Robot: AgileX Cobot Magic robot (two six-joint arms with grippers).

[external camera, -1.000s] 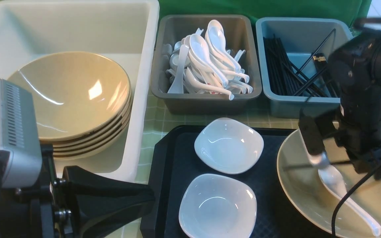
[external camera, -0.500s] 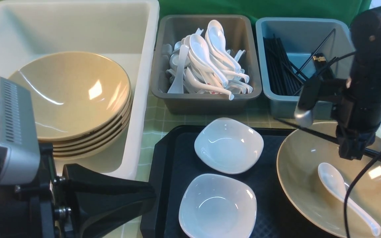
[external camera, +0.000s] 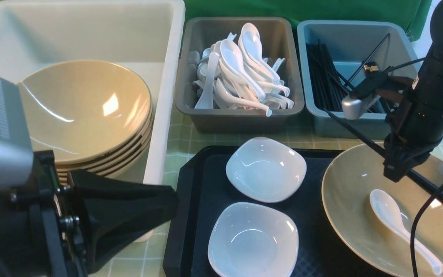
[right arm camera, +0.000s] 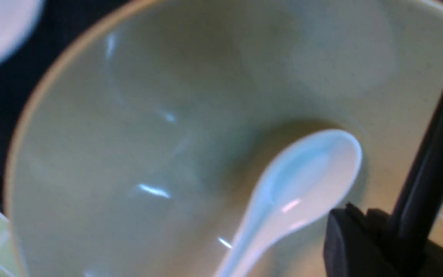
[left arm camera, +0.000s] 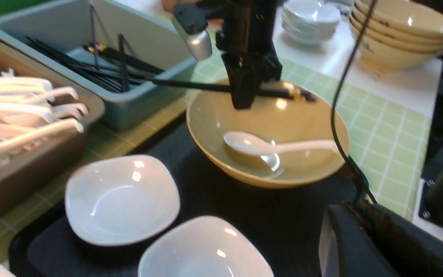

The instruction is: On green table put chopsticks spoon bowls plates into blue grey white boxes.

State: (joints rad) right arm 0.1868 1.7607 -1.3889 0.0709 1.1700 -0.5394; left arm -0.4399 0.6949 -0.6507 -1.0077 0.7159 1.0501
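Currently, the right gripper (external camera: 394, 173) clamps the chopsticks (external camera: 354, 133) above the bowl (external camera: 346, 198) at 4 o'clock, near the blue box (external camera: 344, 24). The spoon (external camera: 390, 209) lies inside that bowl. The left gripper (external camera: 165, 207) sits closed at 8 o'clock.

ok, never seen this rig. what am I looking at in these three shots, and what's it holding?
It is a robot with two arms, each ending in a two-finger gripper. The front view looks forward from between the arms; the other two come from cameras on the left and right wrists.

On the green table stand a white box with stacked bowls, a grey box of spoons and a blue box of black sticks. In front, a black tray carries two white plates and a tan bowl with a spoon lying in it.

The right gripper is shut on a pair of chopsticks, above that bowl. The left gripper is shut, holding nothing.
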